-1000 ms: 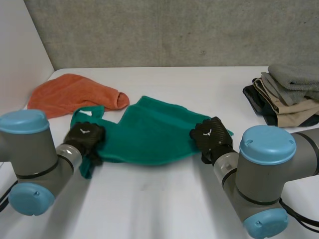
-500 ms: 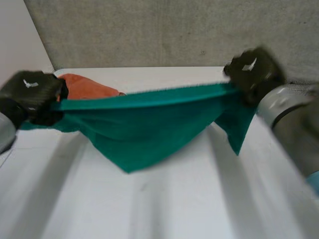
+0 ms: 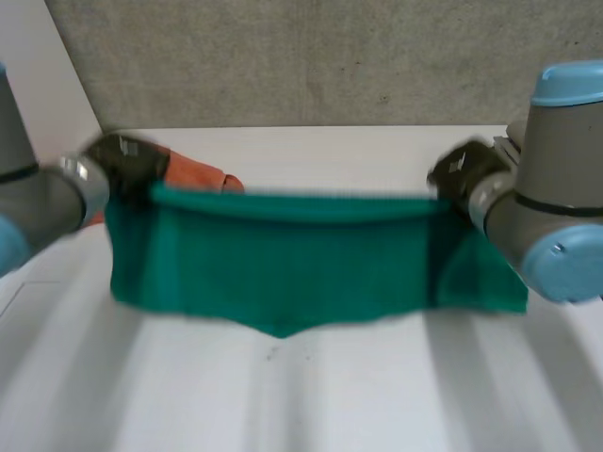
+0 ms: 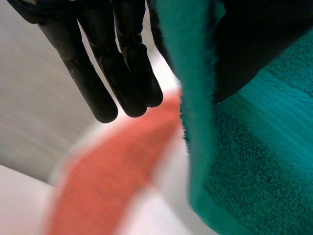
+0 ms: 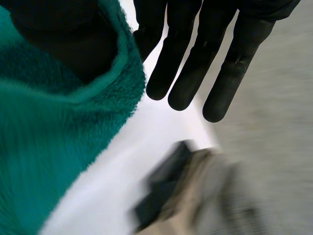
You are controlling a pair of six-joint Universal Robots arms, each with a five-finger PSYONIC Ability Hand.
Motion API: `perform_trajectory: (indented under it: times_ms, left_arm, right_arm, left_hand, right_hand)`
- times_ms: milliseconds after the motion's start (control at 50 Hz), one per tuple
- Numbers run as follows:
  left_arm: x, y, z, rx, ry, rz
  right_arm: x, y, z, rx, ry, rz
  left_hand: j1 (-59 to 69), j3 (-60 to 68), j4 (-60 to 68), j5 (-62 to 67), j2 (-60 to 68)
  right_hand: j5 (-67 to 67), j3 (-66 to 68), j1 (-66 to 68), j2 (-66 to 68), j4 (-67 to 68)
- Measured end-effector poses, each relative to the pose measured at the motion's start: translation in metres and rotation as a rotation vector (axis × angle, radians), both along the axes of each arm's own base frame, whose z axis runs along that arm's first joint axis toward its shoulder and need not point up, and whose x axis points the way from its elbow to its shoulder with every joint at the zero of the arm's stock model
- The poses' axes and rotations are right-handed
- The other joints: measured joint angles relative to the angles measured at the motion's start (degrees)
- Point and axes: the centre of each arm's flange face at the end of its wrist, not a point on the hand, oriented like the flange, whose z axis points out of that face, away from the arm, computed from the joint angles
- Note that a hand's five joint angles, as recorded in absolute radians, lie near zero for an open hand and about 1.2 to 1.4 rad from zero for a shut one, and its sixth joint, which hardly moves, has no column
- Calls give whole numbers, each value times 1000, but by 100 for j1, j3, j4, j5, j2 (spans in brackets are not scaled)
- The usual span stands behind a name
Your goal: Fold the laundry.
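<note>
My left hand (image 3: 124, 158) pinches the top left corner of the teal-green terry towel (image 3: 301, 259), its other fingers (image 4: 124, 73) straight. Just behind it, a crumpled orange cloth (image 3: 196, 175) lies toward the white table's (image 3: 396, 405) far left corner. The towel hangs stretched between both hands, long axis left to right, over the table's middle. My right hand (image 3: 460, 171) pinches the top right corner likewise. Beyond it, a pile of folded grey and beige laundry (image 5: 200, 191) by the right edge could crowd the lay-down.
</note>
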Motion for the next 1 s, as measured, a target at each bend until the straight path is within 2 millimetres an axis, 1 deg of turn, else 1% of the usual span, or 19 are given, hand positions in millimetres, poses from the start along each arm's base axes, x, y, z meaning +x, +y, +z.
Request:
perform_trajectory:
  times_ms: [40,100,120,140,180,240,320,460,480,580,600,620,640,680,780,840,860,920,1000]
  left_arm:
    - [-8,-18,31,-189,78,15]
    - [-14,-33,81,-452,205,26]
    - [-14,-35,96,-528,245,27]
    - [-14,-35,117,-629,303,28]
    - [-13,-34,137,-720,361,25]
    - [-10,-30,152,-782,425,19]
    - [-7,-27,143,-734,439,20]
    - [0,-25,95,-554,397,40]
    - [2,-23,80,-508,384,43]
    - [5,-14,41,-388,349,40]
    - [6,-13,36,-375,345,39]
    - [6,-8,21,-330,332,34]
    - [6,-6,18,-320,329,33]
    - [8,1,2,-274,316,25]
    - [13,11,-23,-221,300,20]
    - [16,12,-30,-216,297,23]
    - [17,12,-31,-216,297,24]
    - [24,10,-35,-211,295,41]
    - [32,9,-38,-195,291,64]
  right_arm:
    - [2,-20,18,-137,-80,-40]
    - [1,-45,60,-395,-239,-86]
    - [0,-48,73,-462,-280,-89]
    - [-2,-52,95,-586,-350,-86]
    - [-4,-52,115,-701,-410,-69]
    - [-4,-44,142,-866,-478,9]
    - [0,-33,145,-898,-480,98]
    - [6,-25,104,-681,-439,161]
    - [6,-25,89,-598,-430,161]
    - [2,-26,39,-352,-410,142]
    - [1,-26,35,-332,-409,139]
    - [-1,-26,14,-237,-403,124]
    - [-2,-26,10,-220,-402,121]
    - [-7,-25,-18,-96,-400,93]
    - [-21,-27,-69,105,-424,10]
    - [-28,-29,-87,171,-449,-38]
    - [-30,-30,-90,184,-458,-52]
    - [-45,-38,-99,237,-527,-144]
    - [-64,-46,-102,296,-618,-256]
  left_hand:
    - [0,0,0,0,0]
    - [0,0,0,0,1]
    - [0,0,0,0,1]
    - [0,0,0,0,1]
    - [0,0,0,0,1]
    - [0,0,0,1,1]
    - [0,0,0,88,5]
    - [0,6,1,88,7]
    - [0,20,1,88,8]
    - [0,22,2,88,9]
    - [0,22,2,88,9]
    - [0,22,2,88,9]
    - [0,22,2,88,9]
    - [0,22,2,88,9]
    - [0,22,2,88,9]
    - [0,22,2,88,9]
    - [0,22,2,88,9]
    - [0,22,2,88,9]
    - [0,22,2,88,10]
  right_hand:
    - [1,0,-5,0,0]
    - [0,0,0,0,0]
    - [1,0,0,0,0]
    - [-1,0,0,0,0]
    - [11,0,0,0,0]
    - [40,0,0,0,0]
    - [54,0,-5,0,0]
    - [54,0,0,0,0]
    - [54,0,-5,0,0]
    - [54,0,0,0,0]
    - [54,0,0,0,0]
    - [54,0,-5,0,1]
    - [53,0,0,0,1]
    - [54,0,-5,0,0]
    - [-402,-381,-23,-316,-409]
    - [-562,-538,-23,-442,-567]
    - [-882,-849,-394,-753,-885]
    - [-3068,-2928,-2568,-2874,-2981]
    - [-3296,-3143,-2695,-3022,-3198]
